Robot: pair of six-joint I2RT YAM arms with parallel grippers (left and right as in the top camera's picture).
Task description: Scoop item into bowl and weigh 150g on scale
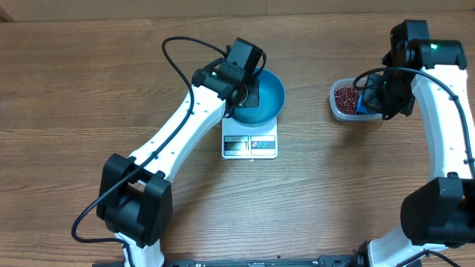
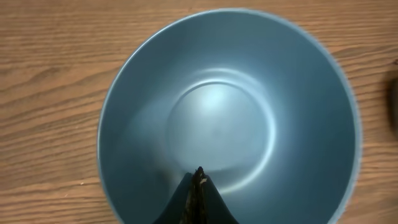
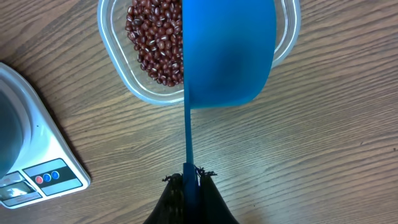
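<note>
Your left pincer point(image 2: 199, 179) is pressed fully shut, nothing visible between its tips, just above the near inner wall of the bowl point(image 2: 298, 124), which sits on the scale point(image 1: 250, 145). Your right pincer point(image 3: 189, 178) is clamped on the scoop point(image 3: 227, 56) by its handle. The beans point(image 3: 152, 43) lie in the tub point(image 3: 107, 37) straight ahead of it on the bench point(image 3: 323, 155), partly under the scoop.

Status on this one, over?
Both shut: left gripper over bowl, right gripper on scoop at tub of beans. Bowl empty, on scale. Nothing in the way.
</note>
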